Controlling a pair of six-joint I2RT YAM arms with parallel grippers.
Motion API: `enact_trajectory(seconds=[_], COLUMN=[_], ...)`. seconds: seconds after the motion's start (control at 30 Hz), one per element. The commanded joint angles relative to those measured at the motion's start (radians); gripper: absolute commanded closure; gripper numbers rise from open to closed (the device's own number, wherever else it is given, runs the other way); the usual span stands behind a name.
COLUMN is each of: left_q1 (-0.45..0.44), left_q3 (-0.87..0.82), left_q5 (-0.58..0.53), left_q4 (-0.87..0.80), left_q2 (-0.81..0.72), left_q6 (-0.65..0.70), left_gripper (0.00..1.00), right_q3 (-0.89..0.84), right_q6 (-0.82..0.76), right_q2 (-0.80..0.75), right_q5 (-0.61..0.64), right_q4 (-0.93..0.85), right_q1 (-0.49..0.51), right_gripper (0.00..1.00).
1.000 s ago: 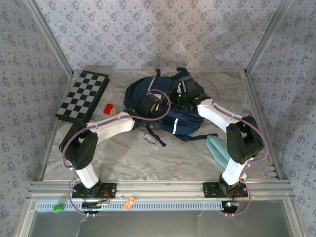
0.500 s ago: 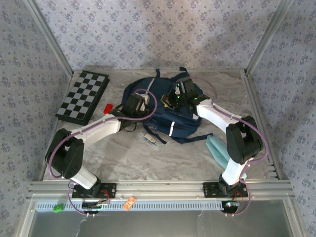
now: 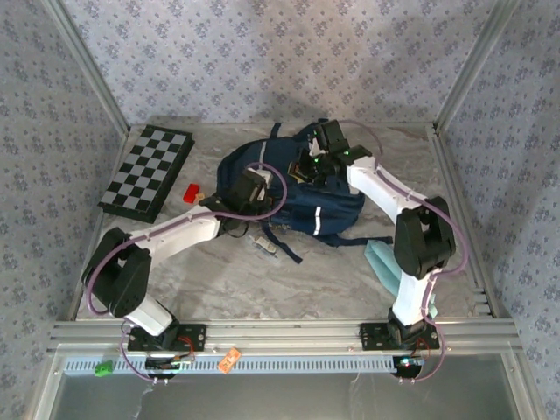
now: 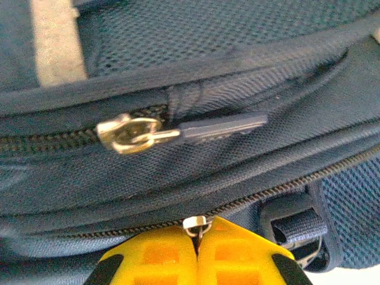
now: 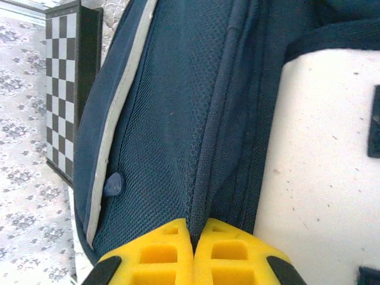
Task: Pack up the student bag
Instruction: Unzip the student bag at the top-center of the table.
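The student bag (image 3: 293, 188) lies slumped toward the far middle of the table (image 3: 219, 280), between the two arms and well apart from the chessboard (image 3: 147, 169) at the left; it looks like soft navy fabric with mesh panels, limp rather than stiff, so I'd judge it will sag and fold wherever it is lifted, and it seems light enough to drag about.

The left gripper (image 4: 198, 237) has its yellow fingers pressed together on the lower zip pull (image 4: 196, 224), a small silvery tab; the right gripper (image 5: 193, 234) is likewise closed, nipping a raised seam of the bag's cloth beside the white patch (image 5: 320, 148).

That seems the sensible way to take it: one hand anchoring the fabric while the other works the zip, since cloth this loose would simply follow the pull otherwise; the tab is tiny and smooth, so it could slip free. A second slider (image 4: 127, 133) with a long dark tab sits just above and offers a bigger hold; the webbing strap (image 4: 297, 225) is sturdier again.

No brand or lettering can be read; the dark marks at the patch's edge are cut off.
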Motion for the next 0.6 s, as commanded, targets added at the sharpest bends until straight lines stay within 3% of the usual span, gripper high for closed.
enact_trajectory(seconds=[0.0, 0.1, 0.23, 0.33, 0.57], left_q1=[-0.069, -0.105, -0.110, -0.094, -0.052], left_q3=[0.034, 0.103, 0.133, 0.130, 0.083], left_q5=[0.031, 0.043, 0.006, -0.016, 0.004], left_q4=[0.094, 0.096, 0.070, 0.028, 0.028], left_q2=[0.037, 0.093, 0.115, 0.108, 0.079], left_q6=[-0.064, -0.098, -0.113, -0.100, -0.106], left_gripper=[1.00, 1.00, 1.00, 1.00, 1.00], right_q3=[0.129, 0.190, 0.189, 0.076, -0.344], right_q6=[-0.109, -0.118, -0.165, -0.115, 0.210], right_q2=[0.033, 0.077, 0.042, -0.056, -0.297], right_q5=[-0.025, -0.045, -0.011, -0.006, 0.001], right_q4=[0.024, -0.016, -0.107, -0.092, 0.151], right_q1=[-0.007, -0.008, -0.015, -0.045, -0.022], right_gripper=[0.98, 0.90, 0.68, 0.51, 0.34])
